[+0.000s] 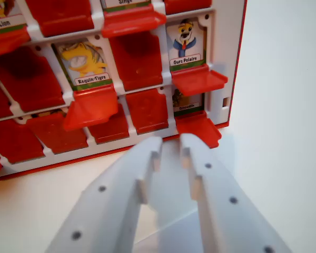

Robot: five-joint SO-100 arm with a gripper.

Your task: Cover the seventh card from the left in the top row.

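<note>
Wrist view. The gripper (170,150) hangs just in front of the lower edge of the red game board (139,63). Its two white fingers stand a narrow gap apart, nearly closed, and hold nothing.

The board carries rows of card windows with hinged red flaps. Several windows are shut. Open ones show the Ours Polaire card (186,45), the Requin-Tigre card (87,62), a partly hidden card (185,101) in the bottom corner at the wrist view's right, and a card labelled Singe (125,3) at the top edge. The top row lies largely out of frame, so the seventh card cannot be picked out from here.

Procedure, as judged: raise the wrist until the top row is in frame, count from the board's left, then bring one fingertip under the lowered flap and push it up over the card until it sits flush. Keep the fingers close together to avoid catching neighbouring flaps.

The board stands on a plain white table (284,105). No other part of the room is visible.
</note>
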